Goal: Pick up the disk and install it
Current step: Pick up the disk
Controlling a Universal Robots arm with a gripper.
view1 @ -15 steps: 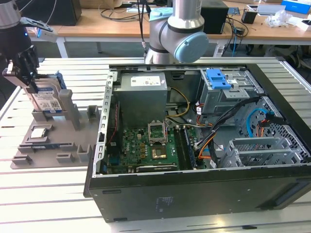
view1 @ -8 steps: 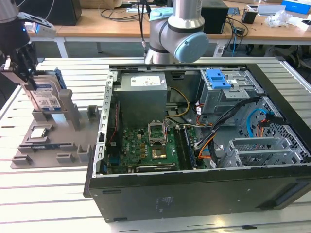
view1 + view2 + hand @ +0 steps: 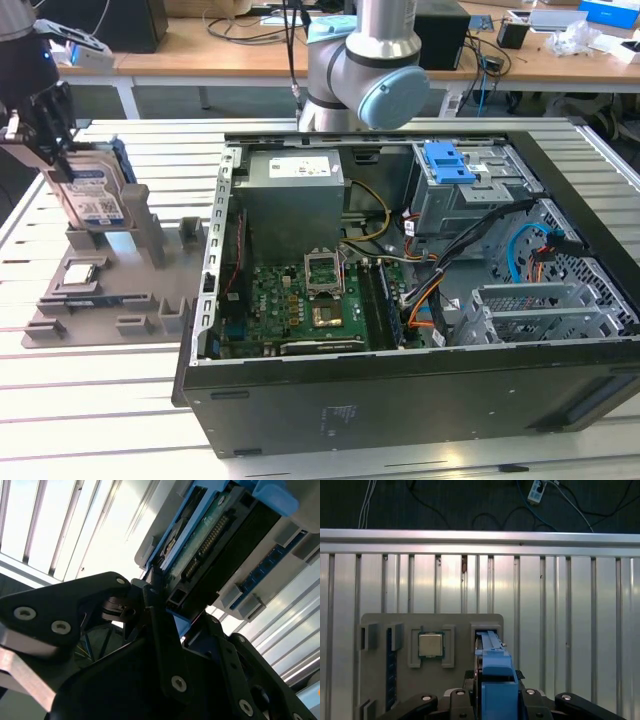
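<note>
The disk (image 3: 95, 200), silver with a white-and-blue label and a blue frame, stands on edge in a slot of the grey fixture (image 3: 60, 330) at the exterior view's left. My gripper (image 3: 60, 170) comes down on its top edge from above and is shut on it. In the first wrist view the blue frame of the disk (image 3: 495, 675) runs between the black fingers of my gripper (image 3: 496, 702) down to the fixture's slot. In the second wrist view a finger (image 3: 162, 635) presses against the disk's connector end (image 3: 210, 545).
An open computer case (image 3: 400, 400) lies on the slatted table to the exterior view's right of the fixture. Inside are a motherboard (image 3: 310, 300) and a grey drive cage with a blue bracket (image 3: 450, 162) on top. A processor chip (image 3: 430, 645) sits in the fixture. The arm's base (image 3: 365, 70) stands behind the case.
</note>
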